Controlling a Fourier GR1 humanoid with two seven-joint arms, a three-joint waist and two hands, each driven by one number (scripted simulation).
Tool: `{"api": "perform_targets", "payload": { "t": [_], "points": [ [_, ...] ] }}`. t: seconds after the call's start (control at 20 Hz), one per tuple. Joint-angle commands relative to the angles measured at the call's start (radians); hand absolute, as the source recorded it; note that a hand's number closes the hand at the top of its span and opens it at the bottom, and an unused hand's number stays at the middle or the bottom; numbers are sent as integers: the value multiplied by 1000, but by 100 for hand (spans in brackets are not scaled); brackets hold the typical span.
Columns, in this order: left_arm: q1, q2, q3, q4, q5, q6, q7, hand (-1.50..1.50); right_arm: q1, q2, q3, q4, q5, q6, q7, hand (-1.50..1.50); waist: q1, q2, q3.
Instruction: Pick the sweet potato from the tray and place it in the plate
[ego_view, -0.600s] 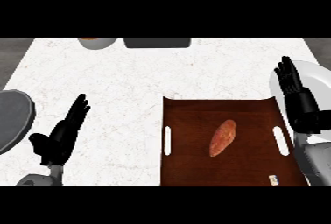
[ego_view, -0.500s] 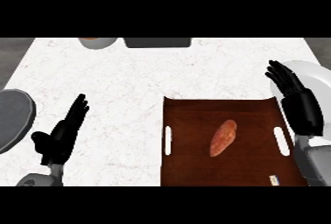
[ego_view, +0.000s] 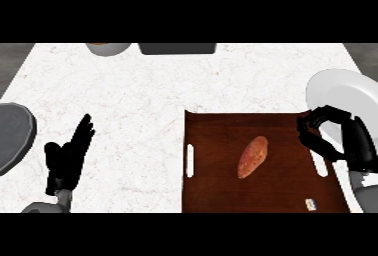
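White-veined stone for the table (ego_view: 148, 90), carrying a dark brown tray (ego_view: 218, 135) right of centre and a white plate (ego_view: 339, 92) just beside the tray's far right corner. Left hand (ego_view: 66, 160) on the table well left of the tray, fingers straight and together, pointing away, its thumb swung up and in toward them since half a second ago. Right hand (ego_view: 325, 135) quite otherwise: then upright at the right edge over the plate, fingers straight. Now swung inward and lower, over the tray's right rim, fingers curled in toward the thumb and closed on nothing. Sweet potato (ego_view: 253, 156) unmoved, lying aslant in the middle of the tray, apart from the right hand and untouched. Reads as the start of a reach rather than a grasp: approach begun, pick not yet made, nothing yet on the plate. Likely needed next: uncurl the fingers, carry on leftward and down to the sweet potato, close round its middle. Only a short lift across to the plate afterwards, with so near a target.
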Motion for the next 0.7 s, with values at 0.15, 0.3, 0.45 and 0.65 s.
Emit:
{"api": "perform_targets", "payload": {
  "t": [0.15,0.3,0.45,0.65],
  "points": [
    [28,-20,-15,-27,-12,39,50,0,158,390,-37,-92,-237,-150,-213,-150,0,-3,21],
    [9,-25,-34,-73,-30,52,104,0,309,362,27,-18,-229,22,-517,-150,16,2,16],
    [-6,-60,-61,-55,-71,83,124,0,298,211,80,-40,-78,33,-369,-150,22,3,12],
    [-25,-19,-30,-67,-48,43,140,0,273,74,113,-111,120,-60,-124,-150,23,1,9]
  ]
}}
